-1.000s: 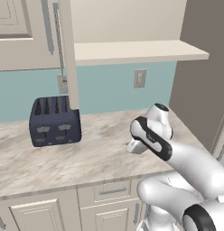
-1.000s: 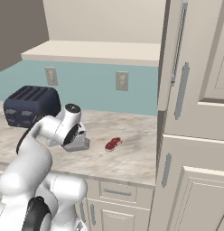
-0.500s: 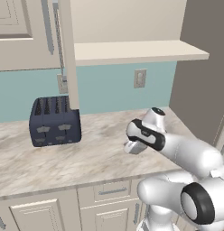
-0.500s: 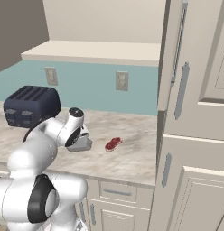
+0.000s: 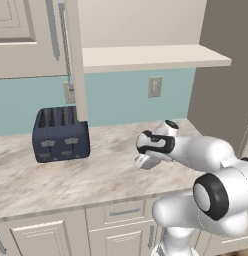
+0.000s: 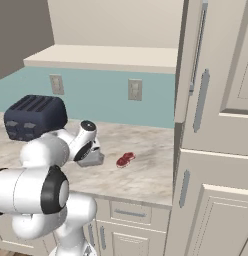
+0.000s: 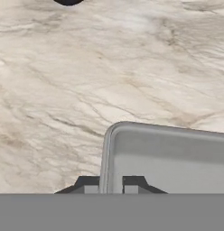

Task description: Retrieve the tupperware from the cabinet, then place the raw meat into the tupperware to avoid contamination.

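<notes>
Item: tupperware point(image 7: 168, 158), a shallow grey container with rounded corners, open side up. In the hand view its left rim passed between the two dark finger tips of the gripper point(image 7: 110, 184), one tip on the outer side of the wall and one on the inner side; the gripper was clamped on that rim. In the left base view the container point(image 5: 145, 161) showed as a small pale grey piece under the wrist, at or just above the counter; whether it touched the surface could not be told. In the right base view it point(image 6: 92, 159) sat directly below the gripper point(image 6: 89, 153).

Item: raw meat point(image 6: 125, 159), a small red chunk with pale streaks, lay on the counter point(image 6: 146, 175) just beside the tupperware, on the side toward the tall unit, apart from it and outside it.

Item: counter, marbled beige and grey stone, above drawer fronts with short horizontal handles.

Item: toaster point(image 5: 61, 134), dark blue, four slots, stood on the counter against the pale blue backsplash, well apart from the gripper point(image 5: 146, 159).

Item: cabinet point(image 5: 71, 55), beige, door swung open edge-on, with a long vertical grey bar handle; plain beige shelf point(image 5: 151, 56) inside.

Item: two wall outlets point(image 6: 134, 89) on the backsplash below the shelf.
</notes>
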